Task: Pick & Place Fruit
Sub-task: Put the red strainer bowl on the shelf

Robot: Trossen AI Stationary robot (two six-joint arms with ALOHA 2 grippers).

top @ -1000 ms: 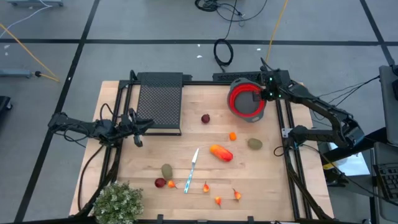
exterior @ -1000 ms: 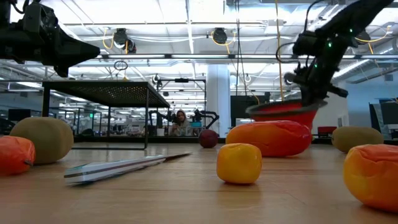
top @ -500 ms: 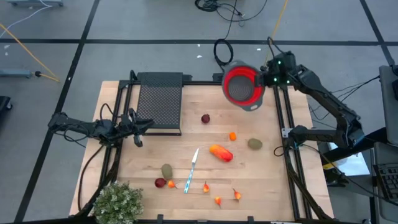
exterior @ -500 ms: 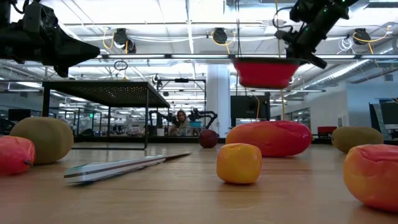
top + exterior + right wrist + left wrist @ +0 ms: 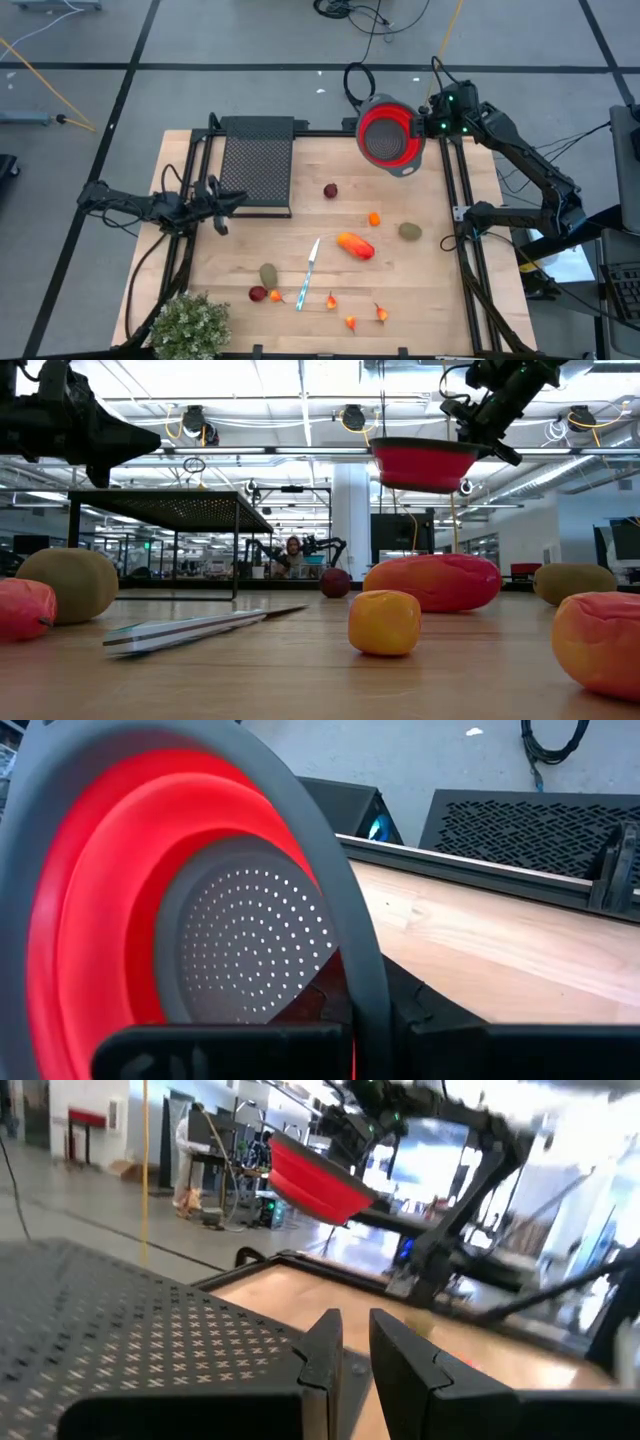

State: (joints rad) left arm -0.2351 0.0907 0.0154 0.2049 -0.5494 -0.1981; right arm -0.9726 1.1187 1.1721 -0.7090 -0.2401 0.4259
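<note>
Elongated orange-red fruit (image 5: 356, 245), long axis diagonal.

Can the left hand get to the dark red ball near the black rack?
Probably yes. The left hand holds nothing, but the rack's front part lies between it and the dark red ball, beside the rack.

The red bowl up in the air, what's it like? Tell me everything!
The red bowl is really a strainer: soft-looking red walls, a grey rim around the top and a grey bottom full of tiny holes. Nothing is inside it. It hangs high above the far right corner of the wooden table, close to level, well above the toy fruit. Only the right claw touches it, shut on its rim.
</note>
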